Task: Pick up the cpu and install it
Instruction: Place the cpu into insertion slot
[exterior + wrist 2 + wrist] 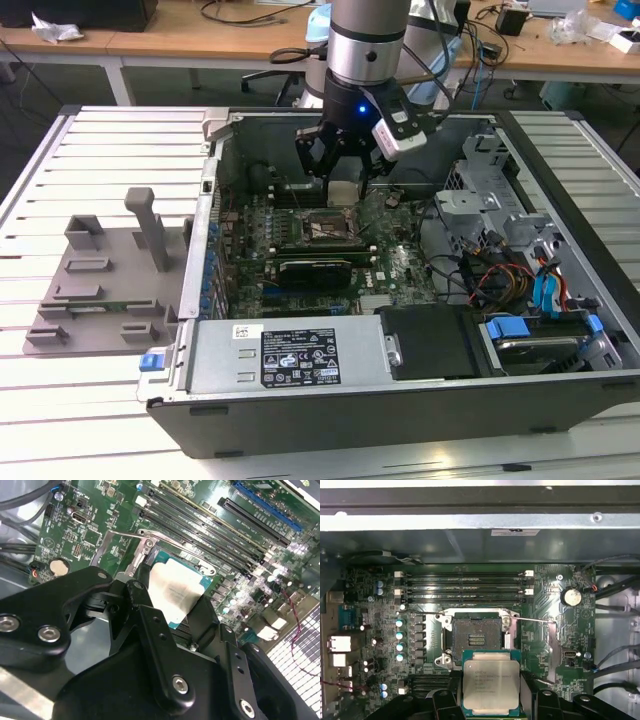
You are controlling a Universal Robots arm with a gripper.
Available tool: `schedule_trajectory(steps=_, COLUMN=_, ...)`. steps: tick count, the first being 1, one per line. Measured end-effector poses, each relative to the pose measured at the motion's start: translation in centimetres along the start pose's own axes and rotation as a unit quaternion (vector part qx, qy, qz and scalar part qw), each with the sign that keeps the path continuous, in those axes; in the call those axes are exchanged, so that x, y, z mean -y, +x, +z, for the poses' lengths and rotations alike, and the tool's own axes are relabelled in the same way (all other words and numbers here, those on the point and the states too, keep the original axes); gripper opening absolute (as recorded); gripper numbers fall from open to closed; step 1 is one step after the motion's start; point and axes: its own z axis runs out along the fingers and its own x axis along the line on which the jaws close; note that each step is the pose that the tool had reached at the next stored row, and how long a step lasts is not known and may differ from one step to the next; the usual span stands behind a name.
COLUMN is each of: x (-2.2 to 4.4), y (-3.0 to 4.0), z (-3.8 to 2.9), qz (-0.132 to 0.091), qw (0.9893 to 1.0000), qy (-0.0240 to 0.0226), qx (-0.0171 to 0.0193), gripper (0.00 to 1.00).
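The cpu [342,193] is a small flat square chip with a silvery lid and hangs inside the open computer case, gripped at two opposite edges. My gripper [343,178] is shut on it, a little above the motherboard. In the first wrist view the cpu [491,682] sits just short of the open dark socket [476,635], whose metal frame and thin lever are swung open. The second wrist view shows the cpu [177,590] between my black fingers [145,607], over the socket frame [145,545]. In the exterior view the socket [325,228] lies just below and in front of the held chip.
A grey plastic fixture tray [100,285] with an upright post stands on the slatted table at the exterior view's left. Case walls [300,350] surround the board. Memory slots [465,587] run behind the socket. Drive cage and cables [520,270] fill the exterior view's right.
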Motion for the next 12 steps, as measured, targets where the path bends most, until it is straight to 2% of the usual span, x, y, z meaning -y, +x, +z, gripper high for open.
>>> schedule_trajectory(steps=4, x=0.00, y=0.00, z=0.02, qz=0.027, qw=0.9996, qy=0.0000, qx=-0.0007, gripper=0.55)
schedule_trajectory(steps=7, x=0.00, y=0.00, z=0.05, qz=0.059, qw=0.9983, qy=-0.0003, qx=-0.0016, gripper=0.55)
schedule_trajectory(steps=12, x=-0.01, y=0.00, z=0.10, qz=0.075, qw=0.9971, qy=-0.0004, qx=-0.0020, gripper=0.55)
